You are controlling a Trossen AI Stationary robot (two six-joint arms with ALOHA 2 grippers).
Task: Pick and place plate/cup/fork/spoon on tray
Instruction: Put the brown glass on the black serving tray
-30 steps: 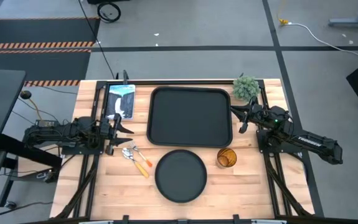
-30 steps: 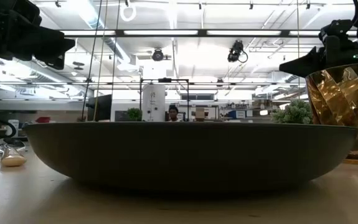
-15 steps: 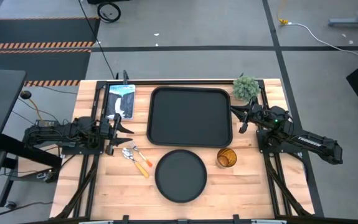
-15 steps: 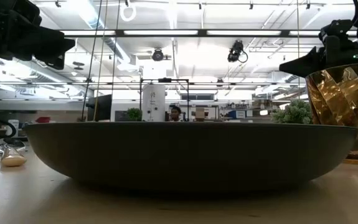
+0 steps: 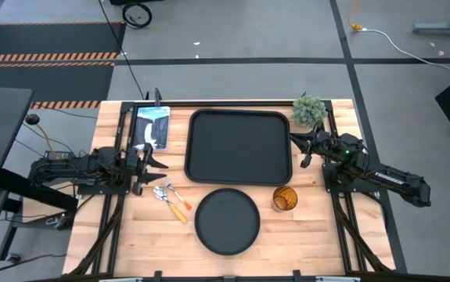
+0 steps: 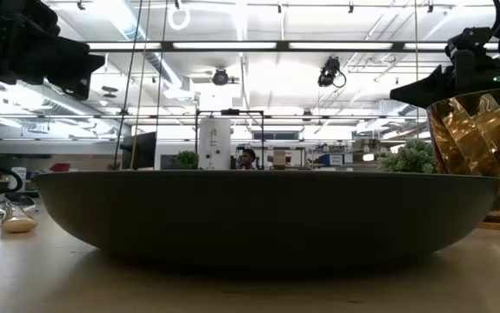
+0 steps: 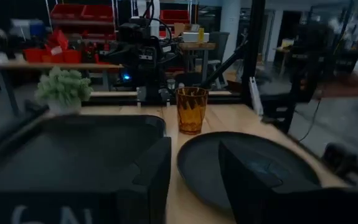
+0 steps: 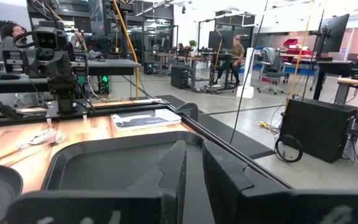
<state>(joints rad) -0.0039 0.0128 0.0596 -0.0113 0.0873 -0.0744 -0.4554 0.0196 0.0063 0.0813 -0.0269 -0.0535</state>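
Note:
The black tray point(image 5: 240, 146) lies at the table's middle. The round black plate point(image 5: 227, 222) rests flat on the table near its front edge, in front of the tray. The amber cup point(image 5: 285, 199) stands upright to the plate's right and also shows in the left wrist view point(image 7: 191, 109). The fork and spoon point(image 5: 171, 200) lie side by side left of the plate, orange handles toward the near edge. My left gripper point(image 5: 159, 158) is open and empty, left of the tray. My right gripper point(image 5: 300, 150) is nearly closed and empty at the tray's right rim.
A small green potted plant point(image 5: 309, 110) stands at the far right corner beside the tray. A printed booklet point(image 5: 152, 125) lies at the far left. The low view is filled by the plate point(image 6: 267, 213), with the cup point(image 6: 484, 148) at its right.

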